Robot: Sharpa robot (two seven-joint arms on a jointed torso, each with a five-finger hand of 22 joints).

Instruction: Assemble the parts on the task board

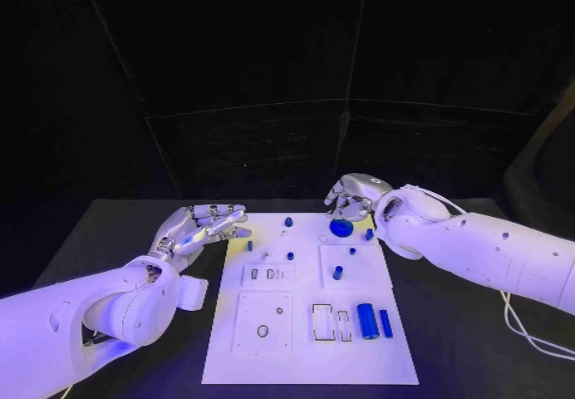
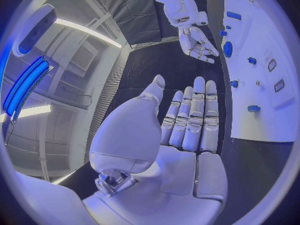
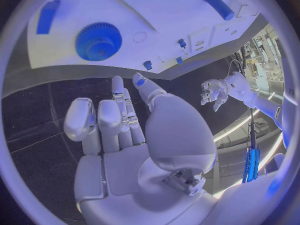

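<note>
Blue gear (image 1: 341, 226) is lying flat at the board's (image 1: 306, 366) far edge, just beneath the nearer right hand (image 1: 355, 196), both hands (image 1: 198, 229) hovering, the right one's fingers curled, holding nothing.

This looks like a robotics lab or test cell: a black worktop (image 1: 132, 224) stands inside a booth of black curtain (image 1: 287, 83), lit in coloured light. The left wrist view shows ceiling light strips (image 2: 84, 31) and a wall vent (image 2: 80, 57) (an indoor technical room). A white task board (image 1: 314, 316) with blue parts (image 1: 366, 320) lies on the worktop.
</note>
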